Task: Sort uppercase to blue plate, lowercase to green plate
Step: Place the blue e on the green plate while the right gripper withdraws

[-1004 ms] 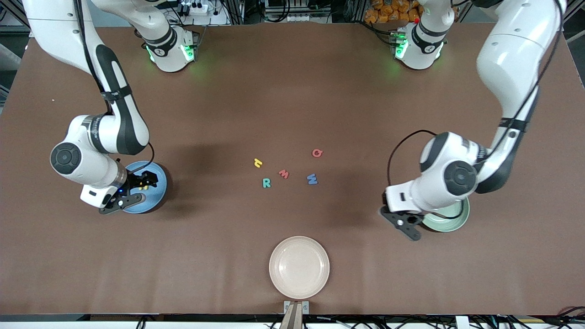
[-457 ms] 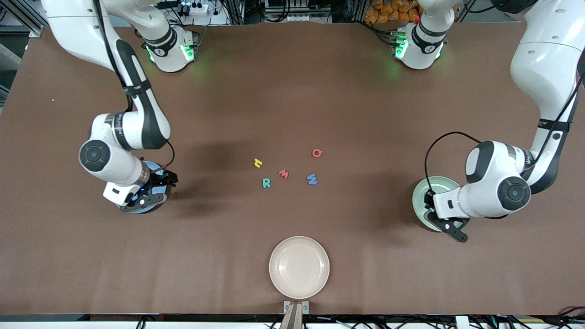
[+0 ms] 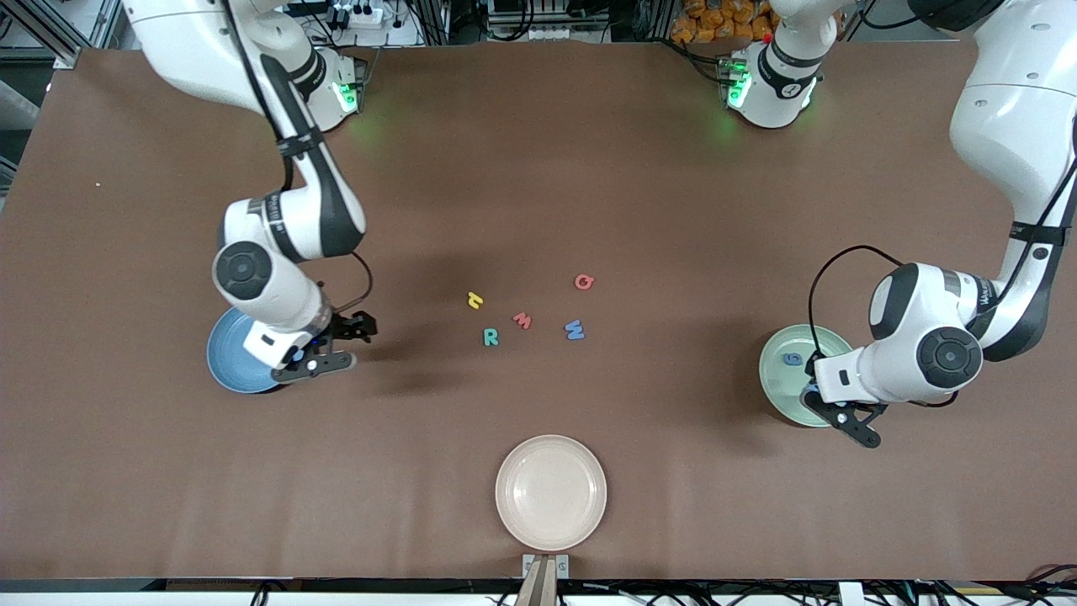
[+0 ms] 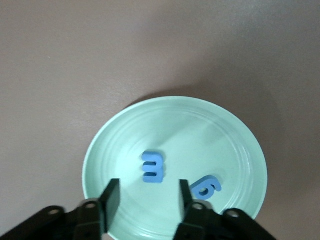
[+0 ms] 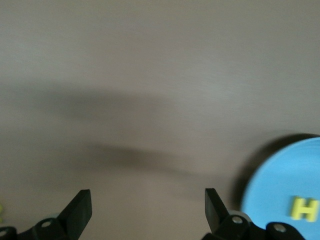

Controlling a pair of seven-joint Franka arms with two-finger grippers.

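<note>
The green plate holds a blue m and a blue g. My left gripper hangs open just over that plate, nothing between its fingers. The g also shows in the front view. My right gripper is open and empty over bare table beside the blue plate. In that plate lies the yellow H. At mid-table lie the yellow hooked letter, red m, teal R, blue W and red Q.
A cream-white plate sits near the table's front edge, nearer to the front camera than the loose letters. Both arms' bases stand along the table's back edge.
The left gripper moved in over the green plate and opened; the blue m now lies in the plate. The right arm swung off the blue plate toward mid-table, still open.
</note>
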